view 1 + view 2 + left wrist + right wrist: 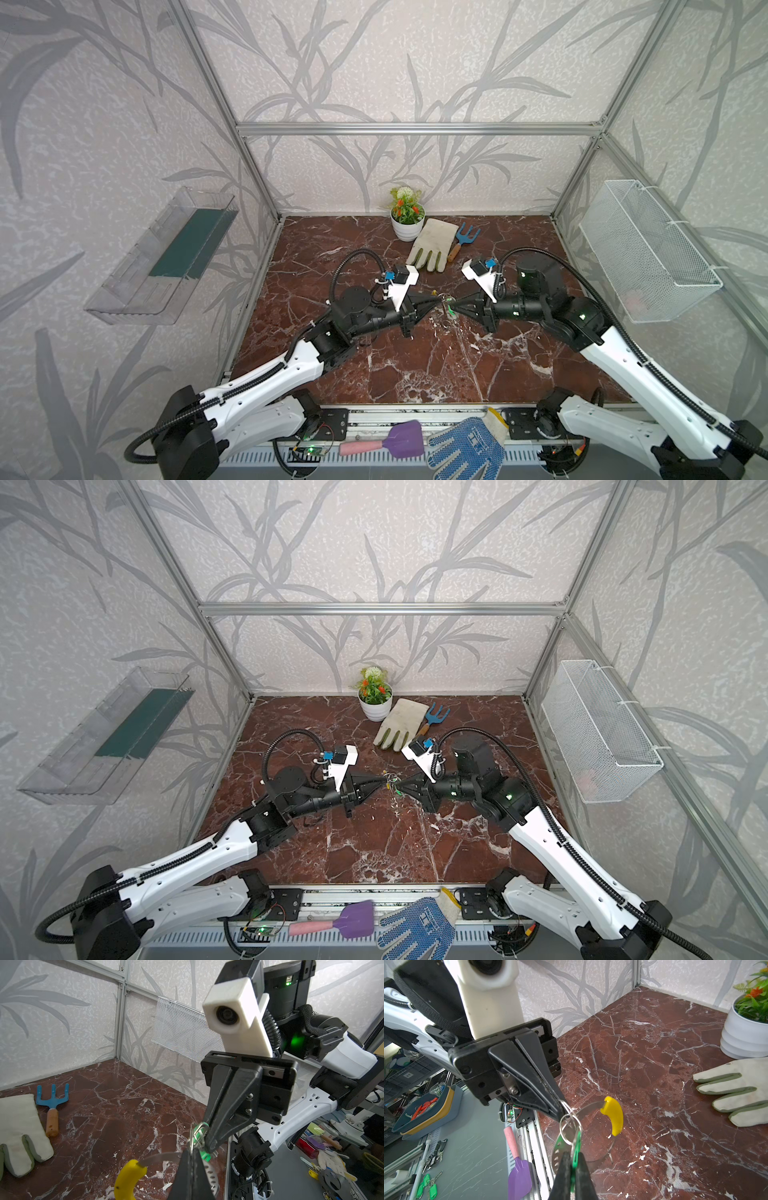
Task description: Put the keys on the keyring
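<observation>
Both grippers meet above the middle of the marble table. My left gripper is shut on a thin silver ring of the keyring, a grey metal hoop with a yellow sleeve. The hoop hangs in the air from that grip. My right gripper is shut on the keys, a green tag, edge-on between its fingertips. The tag's wire loop crosses the silver rings at the left gripper's tip. In both top views the two tips nearly touch, left and right.
At the back stand a white pot with a plant, a pale glove and a blue hand rake. A wire basket hangs on the right wall, a clear shelf on the left. A purple scoop and a blue glove lie on the front rail.
</observation>
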You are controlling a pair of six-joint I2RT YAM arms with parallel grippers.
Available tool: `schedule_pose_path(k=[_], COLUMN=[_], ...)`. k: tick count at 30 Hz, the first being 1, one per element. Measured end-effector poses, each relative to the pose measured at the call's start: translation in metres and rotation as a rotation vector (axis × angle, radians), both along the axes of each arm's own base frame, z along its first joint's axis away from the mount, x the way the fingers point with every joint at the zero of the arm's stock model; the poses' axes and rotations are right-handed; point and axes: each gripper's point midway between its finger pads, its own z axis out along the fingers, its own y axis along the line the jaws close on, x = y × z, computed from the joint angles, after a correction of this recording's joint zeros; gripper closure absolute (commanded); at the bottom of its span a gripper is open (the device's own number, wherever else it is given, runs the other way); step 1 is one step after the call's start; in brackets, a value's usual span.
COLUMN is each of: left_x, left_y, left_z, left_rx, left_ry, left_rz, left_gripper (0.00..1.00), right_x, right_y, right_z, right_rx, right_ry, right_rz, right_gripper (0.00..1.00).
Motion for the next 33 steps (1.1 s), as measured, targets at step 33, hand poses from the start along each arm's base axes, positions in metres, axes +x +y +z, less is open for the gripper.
schedule_pose_path(k=[33], left_x=[0.004], left_y=[0.005], left_z=[0.024], left_rx=[-0.119], left_ry=[0.015], left_rz=[0.041], left_gripper=[1.00], right_x=[0.005], right_y=[-0.010], right_z=[0.030], right_rx=[0.318], right_ry=[-0.181], right_rz=[-0.165], right_gripper=[0.67])
